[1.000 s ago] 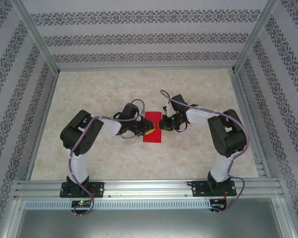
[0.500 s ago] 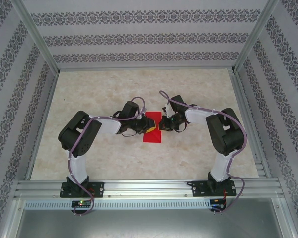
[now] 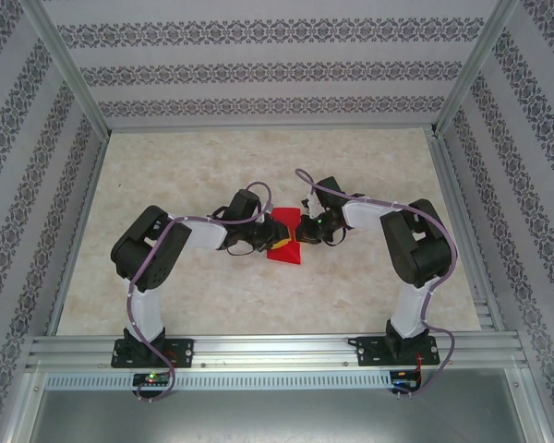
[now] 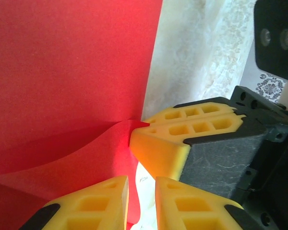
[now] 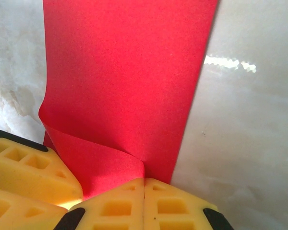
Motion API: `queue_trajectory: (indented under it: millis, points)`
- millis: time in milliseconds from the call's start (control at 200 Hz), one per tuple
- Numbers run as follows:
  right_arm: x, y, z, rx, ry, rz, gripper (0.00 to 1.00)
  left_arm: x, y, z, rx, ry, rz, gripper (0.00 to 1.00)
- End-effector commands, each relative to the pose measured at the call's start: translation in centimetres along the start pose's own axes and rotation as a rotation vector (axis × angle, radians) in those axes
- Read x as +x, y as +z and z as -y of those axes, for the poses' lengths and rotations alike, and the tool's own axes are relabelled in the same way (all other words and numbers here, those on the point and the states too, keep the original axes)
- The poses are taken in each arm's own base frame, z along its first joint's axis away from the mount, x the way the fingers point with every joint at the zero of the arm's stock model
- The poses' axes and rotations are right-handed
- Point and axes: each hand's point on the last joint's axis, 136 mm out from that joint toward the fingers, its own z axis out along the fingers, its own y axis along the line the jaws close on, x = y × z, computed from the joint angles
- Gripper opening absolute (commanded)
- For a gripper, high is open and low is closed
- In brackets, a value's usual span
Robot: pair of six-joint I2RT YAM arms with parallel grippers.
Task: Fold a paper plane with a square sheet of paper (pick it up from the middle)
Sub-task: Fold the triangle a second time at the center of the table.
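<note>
The red sheet of paper (image 3: 286, 251) lies mid-table as a narrow folded strip, one near corner curled up off the surface. In the right wrist view the sheet of paper (image 5: 129, 72) runs away from me, and my right gripper (image 5: 144, 191) is shut on its lifted flap. My left gripper (image 4: 141, 203) sits at the paper (image 4: 67, 62) with a narrow gap between its fingers; a paper edge hangs in that gap against one finger. The right gripper's fingers (image 4: 168, 143) pinch the corner just ahead. From above, the left gripper (image 3: 277, 244) and right gripper (image 3: 302, 231) meet over the sheet.
The pale marbled tabletop (image 3: 258, 166) spreads out on all sides of the paper. Patterned walls (image 3: 277, 69) enclose the back and sides. An aluminium rail (image 3: 277, 351) with both arm bases runs along the near edge.
The sheet's outline has gone from a flat rectangle to a skewed one as its near part lifted between the grippers. Both grippers have shifted only slightly.
</note>
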Motion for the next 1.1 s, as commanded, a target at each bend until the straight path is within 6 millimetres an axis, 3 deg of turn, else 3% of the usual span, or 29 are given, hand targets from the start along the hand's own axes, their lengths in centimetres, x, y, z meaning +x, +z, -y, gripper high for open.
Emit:
queue_trajectory:
  millis: [0, 310, 634, 1094]
  points:
    - [-0.7, 0.2, -0.2, 0.007, -0.030, 0.011, 0.04, 0.3, 0.6, -0.7, -0.030, 0.015, -0.010, 0.24]
    - [0.3, 0.0, -0.6, -0.011, -0.019, -0.010, 0.05, 0.4, 0.6, -1.0, -0.042, 0.017, -0.010, 0.24]
    - [0.5, -0.1, -0.5, 0.001, -0.013, -0.008, 0.05, 0.4, -0.2, 2.1, 0.063, 0.088, 0.000, 0.24]
    - [0.6, 0.0, -0.1, 0.021, -0.008, -0.009, 0.05, 0.8, 0.8, -0.8, -0.034, 0.038, -0.020, 0.23]
